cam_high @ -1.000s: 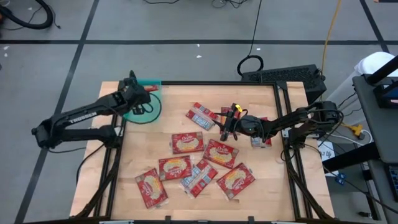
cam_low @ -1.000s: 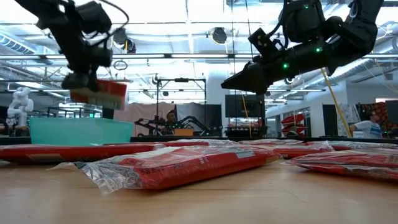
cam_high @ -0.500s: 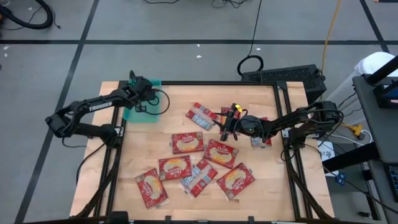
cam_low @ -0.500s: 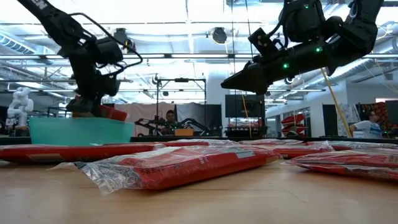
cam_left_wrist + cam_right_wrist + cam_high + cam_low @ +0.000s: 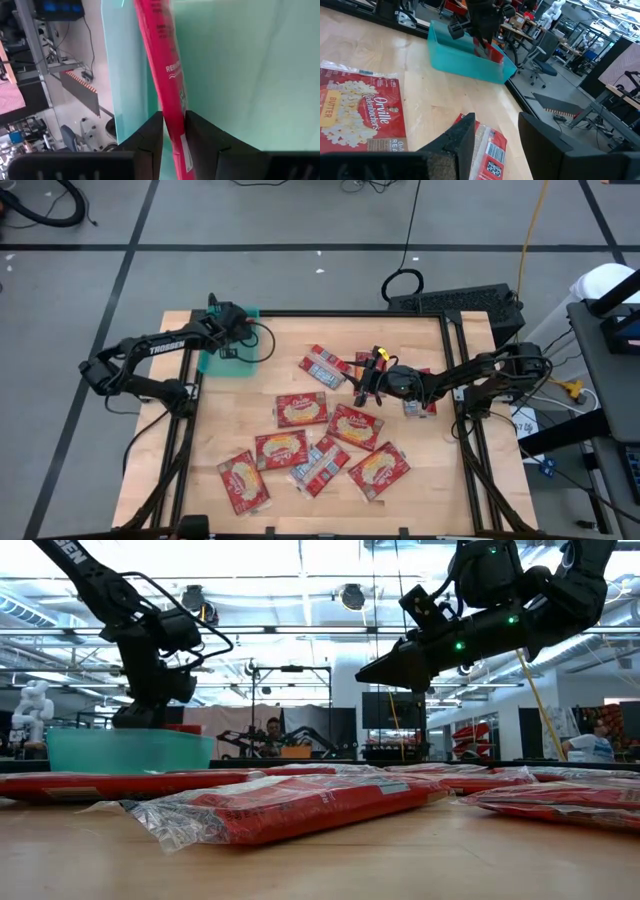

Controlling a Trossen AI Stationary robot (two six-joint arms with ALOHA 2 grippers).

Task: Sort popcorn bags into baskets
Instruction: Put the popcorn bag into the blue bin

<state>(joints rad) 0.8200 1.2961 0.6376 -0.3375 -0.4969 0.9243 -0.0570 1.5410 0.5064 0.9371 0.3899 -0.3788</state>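
Observation:
The teal basket (image 5: 212, 362) stands at the table's far left corner. My left gripper (image 5: 230, 340) reaches down into it, shut on a red popcorn bag (image 5: 162, 55) that shows edge-on. A strip of this bag rises above the basket's rim (image 5: 183, 727). Several more popcorn bags (image 5: 301, 410) lie flat across the middle and near part of the table. My right gripper (image 5: 360, 392) hovers above the table's middle, pointing level toward the left edge. It is open, with nothing between its fingers (image 5: 462, 137). My left gripper pinches the bag's two flat faces (image 5: 174, 112) between its two fingers, at one end of the bag. The fingers slant down from above into the basket. The bag stands on edge and stretches away from the fingers along the basket's floor (image 5: 240, 75).
One bag (image 5: 487, 150) lies on the table just under my right gripper, another (image 5: 357, 112) beside it. Dark rails (image 5: 455, 380) edge the table. Bare wood lies between the basket and the bags.
My left gripper has gone down and toward the table's far edge, carrying the bag from above the basket into it. The bag hung clear over the rim before; now only its top strip shows above the rim.

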